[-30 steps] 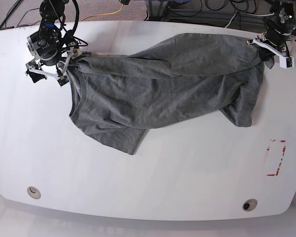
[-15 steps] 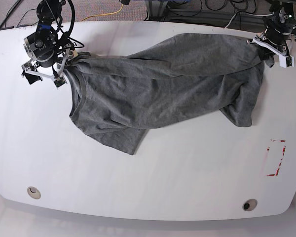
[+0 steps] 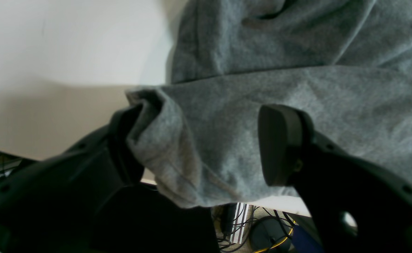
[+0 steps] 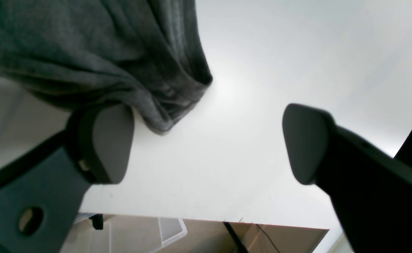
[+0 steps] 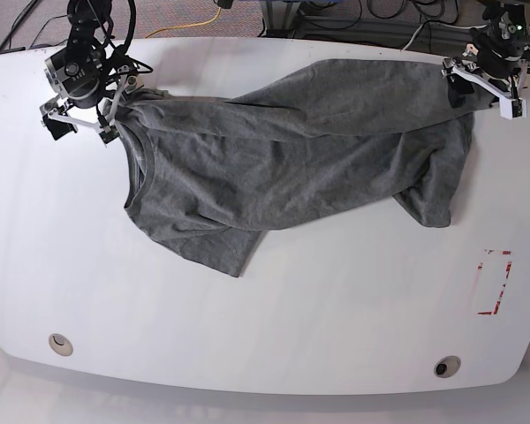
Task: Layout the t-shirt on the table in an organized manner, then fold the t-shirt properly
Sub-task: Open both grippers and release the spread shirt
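One grey t-shirt (image 5: pixel 291 159) lies crumpled across the upper half of the table (image 5: pixel 274 309) in the base view, stretching from the upper left to the upper right of the frame, with a lobe of cloth reaching down to left of centre and another hanging down at the right. Its folds run diagonally, and a ribbed edge curves down its left side. In the upper right of that view the left gripper (image 5: pixel 482 84) sits at the shirt's far corner; the left wrist view shows its two dark fingers (image 3: pixel 279 144) spread apart with a bunched, hemmed fold of the t-shirt (image 3: pixel 262 88) between them, the cloth pressing against the finger at the frame's left and apart from the pad at the right, so the jaws are parted and not clamped. In the upper left of the base view the right gripper (image 5: pixel 81 124) sits at the shirt's other end. The right wrist view shows its fingers (image 4: pixel 111 140) wide apart over bare white table (image 4: pixel 262 70), with a rolled corner of the t-shirt (image 4: pixel 121 52) lying in the upper left of that frame, just above the finger at the left; whether it touches that finger I cannot tell. Farther out on the table, a red tape rectangle (image 5: pixel 495 283) marks the lower right, and two round holes (image 5: pixel 60 344) sit near the bottom edge.
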